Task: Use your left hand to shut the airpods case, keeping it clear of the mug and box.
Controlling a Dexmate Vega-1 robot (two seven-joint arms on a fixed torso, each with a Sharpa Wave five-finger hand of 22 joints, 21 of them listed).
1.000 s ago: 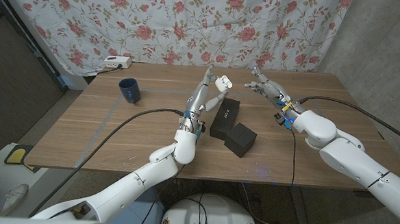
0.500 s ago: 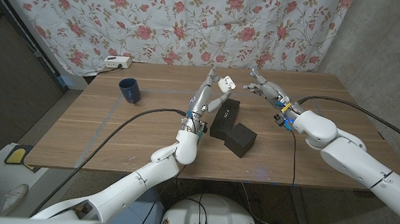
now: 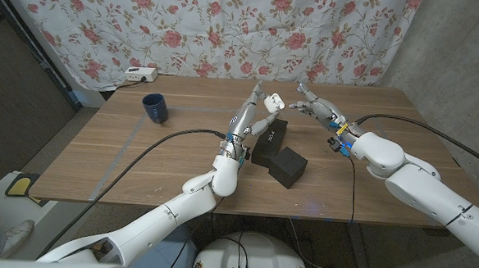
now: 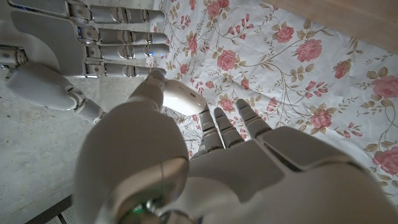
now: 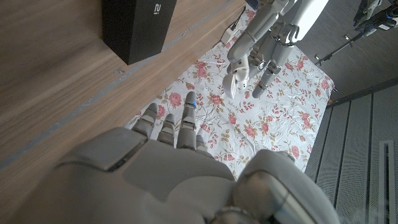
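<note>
White airpods case is pinched in the left hand, raised above the black boxes on the wooden table. Right hand hovers just beside, fingers apart, holding nothing. Blue mug stands well apart.

Makeshift robot lab or test room, not a home. Wooden surface on metal legs, standing on grey carpet. Floral sheet hung as a backdrop across the back wall, grey wall to one side. White power strip at the surface's far edge. Black cables trail over the surface to the robot arms. Tripod-like stand visible in the right wrist view.
</note>
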